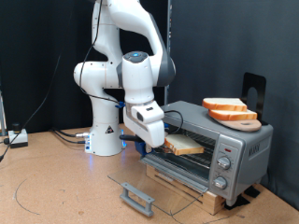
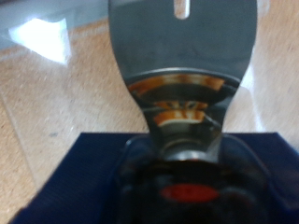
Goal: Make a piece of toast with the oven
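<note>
Tool [image 1: 152,140] at open oven [image 1: 210,149], one toast [image 1: 184,144] at its mouth (two atop)

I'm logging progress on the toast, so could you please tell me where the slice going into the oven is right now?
In the exterior view, the piece of toast lies on the spatula at the mouth of the open oven, at the gripper, below the spare slices on top.

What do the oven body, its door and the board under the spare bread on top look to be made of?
Oven: silver-grey, likely brushed or painted metal, going by its dull sheen. Its door: see-through, probably glass; the table shows through it. Round board: tan, looks like wood. The gripper is at the oven mouth by the piece of toast.
</note>
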